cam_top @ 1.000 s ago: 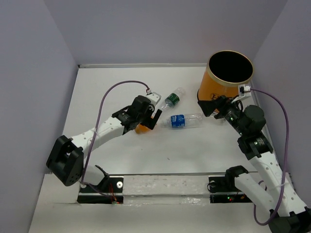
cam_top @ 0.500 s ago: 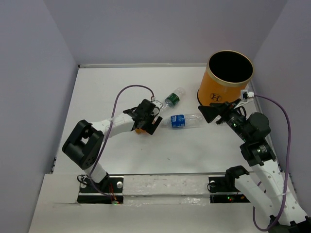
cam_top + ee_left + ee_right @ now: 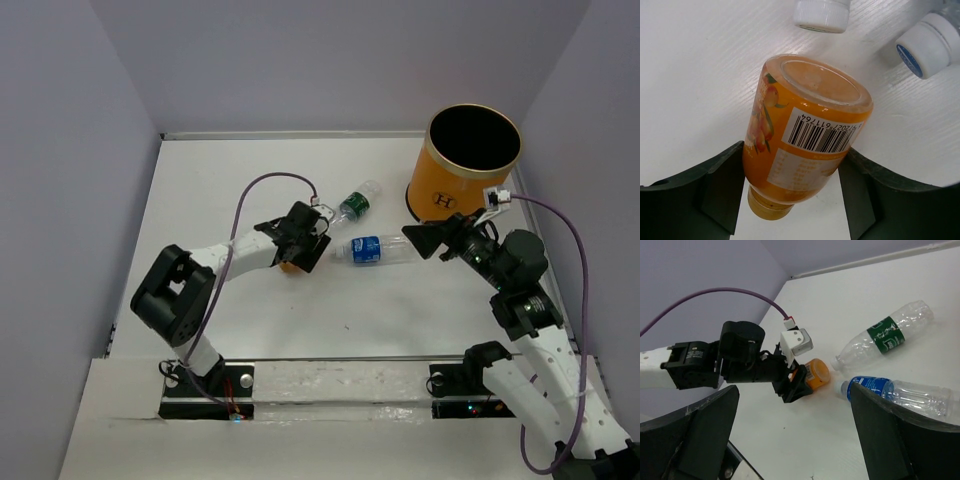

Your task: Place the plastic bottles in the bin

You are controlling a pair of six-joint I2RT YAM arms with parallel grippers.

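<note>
From above, you have three bottles out on the white table [image 3: 230, 180], all on their sides and left of the bin [image 3: 470, 170]. The orange bottle [image 3: 290, 265] lies nearest you, the green bottle [image 3: 352, 205] farther back, and the blue bottle [image 3: 375, 249] between it and the right gripper [image 3: 425, 238]. The bin stands upright at the far right corner, a tall orange cylinder with a black inside. Nothing shows in that dark, so you cannot tell whether any bottle is in yet. By my judgement at least these three are left. Your left gripper [image 3: 302, 250] is clamped on the orange bottle, which looks to be down at the table

On the left wrist, the dark fingers [image 3: 715, 190] press both flanks of the orange bottle [image 3: 805, 135]. It is smooth, round plastic with a glossy fruit label, a barcode and a flat base facing the camera. Two ribbed white caps [image 3: 821, 14] sit just beyond it on a finely grained surface

On the right wrist, the right gripper [image 3: 795, 440] gapes wide with nothing between its fingers. Ahead lie the green bottle [image 3: 885, 335] and blue bottle [image 3: 895, 392], both clear, thin-walled and empty-looking, so expect them to roll or dent easily
</note>
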